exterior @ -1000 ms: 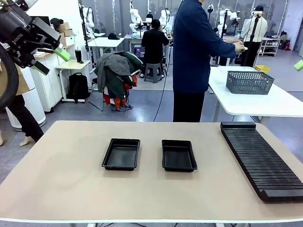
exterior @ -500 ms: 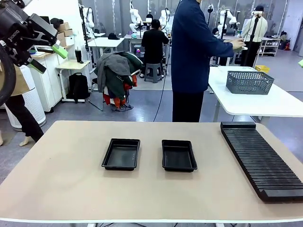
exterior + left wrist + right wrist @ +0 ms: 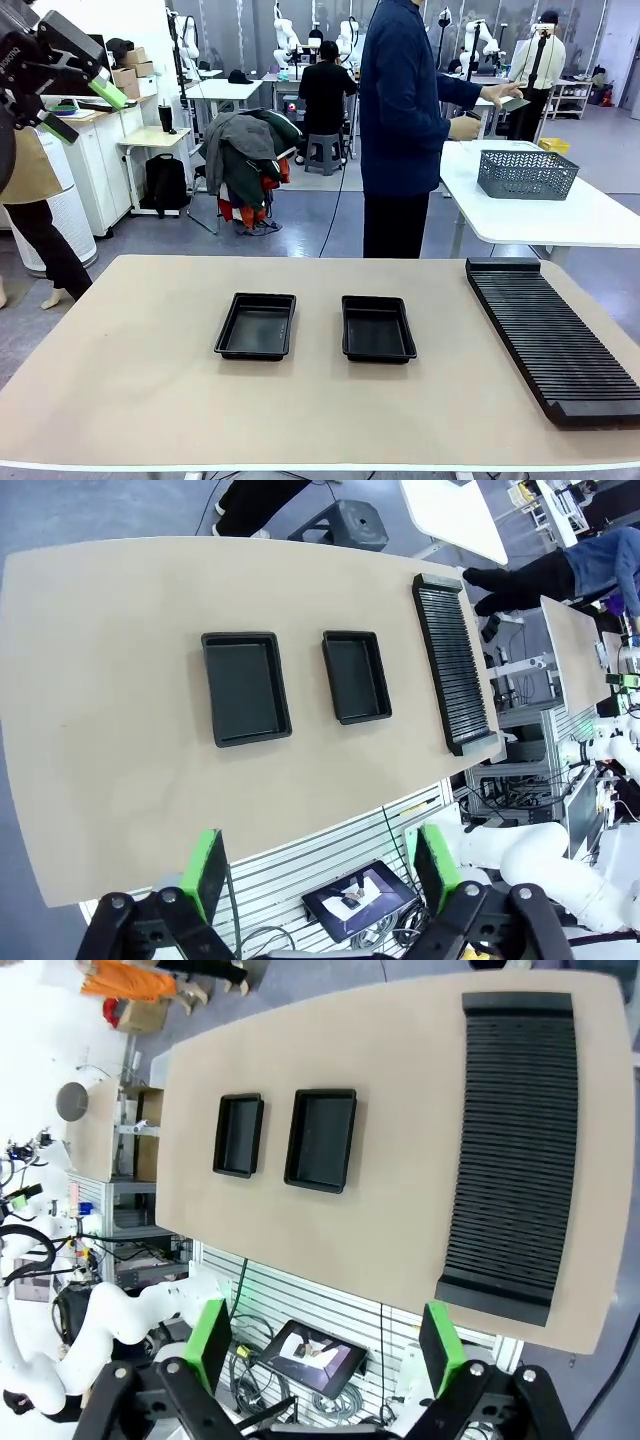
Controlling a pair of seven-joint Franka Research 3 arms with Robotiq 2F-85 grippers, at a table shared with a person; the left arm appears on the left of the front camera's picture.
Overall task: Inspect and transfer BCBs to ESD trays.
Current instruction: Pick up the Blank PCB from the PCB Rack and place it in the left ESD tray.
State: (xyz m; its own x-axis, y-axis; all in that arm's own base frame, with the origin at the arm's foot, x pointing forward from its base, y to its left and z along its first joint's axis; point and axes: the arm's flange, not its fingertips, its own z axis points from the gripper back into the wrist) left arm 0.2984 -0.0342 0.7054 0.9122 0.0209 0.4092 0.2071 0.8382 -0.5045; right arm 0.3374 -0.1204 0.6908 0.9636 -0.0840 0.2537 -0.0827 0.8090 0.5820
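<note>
Presently L tray (image 3: 255, 354) and R tray (image 3: 380, 358) sit empty, side by side mid-table (image 3: 130, 380), ready for loading; L gripper (image 3: 320, 872) and R gripper (image 3: 325, 1345) held high and clear, jaws spread, nothing gripped; person (image 3: 400, 120) at far side holds poss. BCB (image 3: 513, 103), unconfirmed.

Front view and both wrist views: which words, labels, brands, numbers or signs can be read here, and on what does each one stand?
Only one word can be read in full.
White print on the black body of the left gripper, front view: reads "ROBOTIQ".
Tablet screen, low in both wrist views: too small to read.
ESD trays and slotted rack: no print visible.
</note>
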